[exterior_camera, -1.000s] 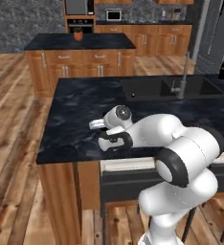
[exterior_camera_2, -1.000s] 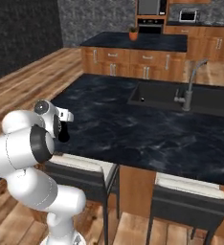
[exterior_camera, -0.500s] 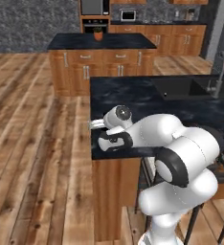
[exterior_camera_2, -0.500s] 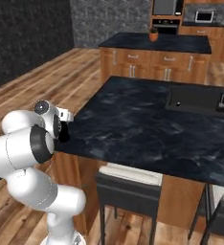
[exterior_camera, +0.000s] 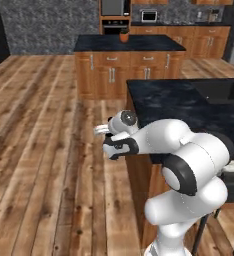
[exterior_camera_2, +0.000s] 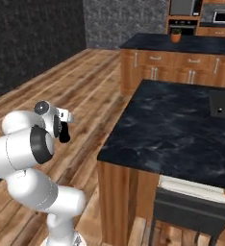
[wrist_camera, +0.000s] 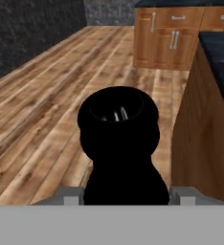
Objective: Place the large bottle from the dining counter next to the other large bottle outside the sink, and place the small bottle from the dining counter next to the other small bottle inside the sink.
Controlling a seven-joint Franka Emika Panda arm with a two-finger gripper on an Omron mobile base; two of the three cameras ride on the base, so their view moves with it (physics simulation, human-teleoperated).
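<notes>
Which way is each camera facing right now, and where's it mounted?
Left base view: behind the arm, left side, facing forward over the dining counter; arm lower right.
Right base view: behind, right side, same dining counter and far island; arm lower left.
Hand view: along the gripper, black bottle clamped, floor beyond.

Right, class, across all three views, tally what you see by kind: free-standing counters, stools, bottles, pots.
Free-standing counters: 2, the dining counter and the far island
Stools: 1, the cushioned stool
Bottles: 1, the large bottle
Pots: 1, the orange pot
Total: 5
</notes>
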